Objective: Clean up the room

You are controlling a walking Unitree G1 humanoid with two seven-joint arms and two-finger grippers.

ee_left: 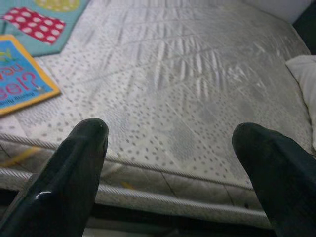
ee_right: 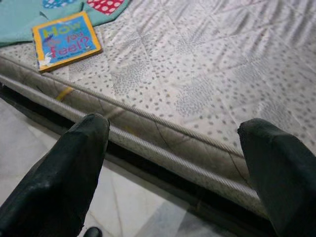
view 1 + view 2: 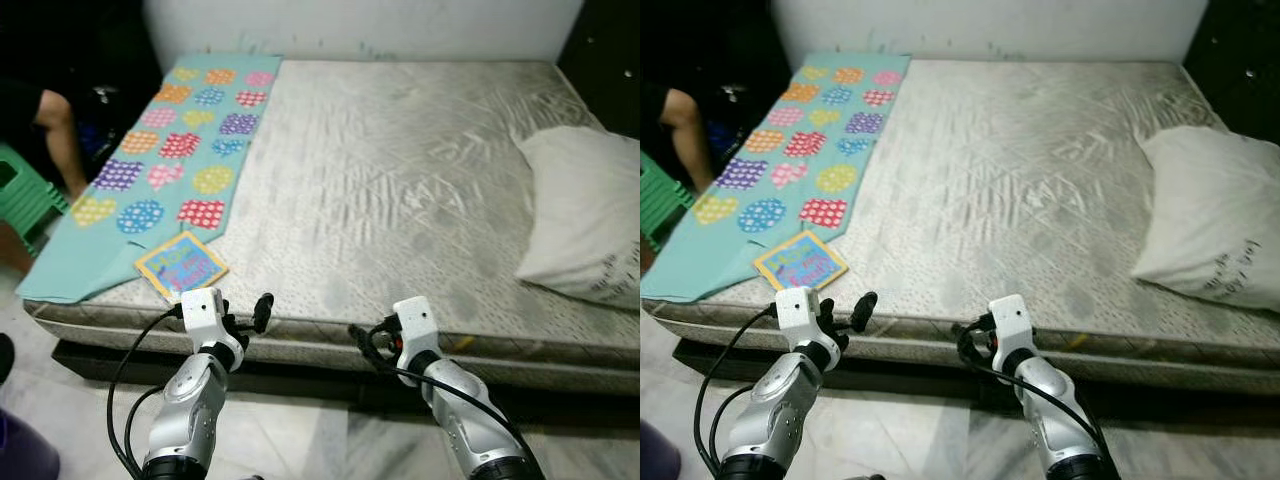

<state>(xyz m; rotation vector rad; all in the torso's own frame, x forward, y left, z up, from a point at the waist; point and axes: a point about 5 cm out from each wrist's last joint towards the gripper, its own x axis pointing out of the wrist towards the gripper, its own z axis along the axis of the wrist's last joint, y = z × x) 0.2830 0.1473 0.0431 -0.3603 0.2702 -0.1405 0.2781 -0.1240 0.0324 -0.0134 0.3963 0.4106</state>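
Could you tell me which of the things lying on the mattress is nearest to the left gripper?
The book with the blue cover and orange border, at the front edge just ahead of the left gripper. The teal patterned blanket lies behind it; the white pillow is far right.

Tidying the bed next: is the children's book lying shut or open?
Shut. The book lies flat on the mattress, front cover up, beside the patterned teal blanket; no inside pages show.

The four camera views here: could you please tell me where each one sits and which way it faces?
Left eye, right eye: on the head, looking down at the bed; both arms, left gripper and right gripper show.
Left wrist: along its open fingers at the mattress.
Right wrist: along its open fingers at the bed edge.
All share the book.
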